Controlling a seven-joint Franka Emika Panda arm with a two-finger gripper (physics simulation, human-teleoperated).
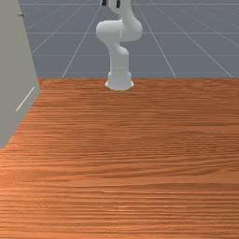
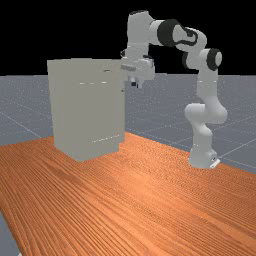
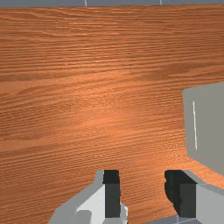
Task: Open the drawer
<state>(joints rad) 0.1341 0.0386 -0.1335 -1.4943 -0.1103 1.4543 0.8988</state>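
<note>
Drawer: within cabinet (image 2: 85,110), front view's left | end effector (image 3: 142,177): fingers well apart, empty | likely step: line up with handle (image 1: 21,14), straddle it squarely before closing | then pull straight out, slowly, lest it slip

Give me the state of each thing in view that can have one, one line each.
Gripper, open, nothing between the fingers.
Arm, raised and bent, reaching toward the cabinet.
Cabinet, upright on the table.
Drawer, shut.
</note>
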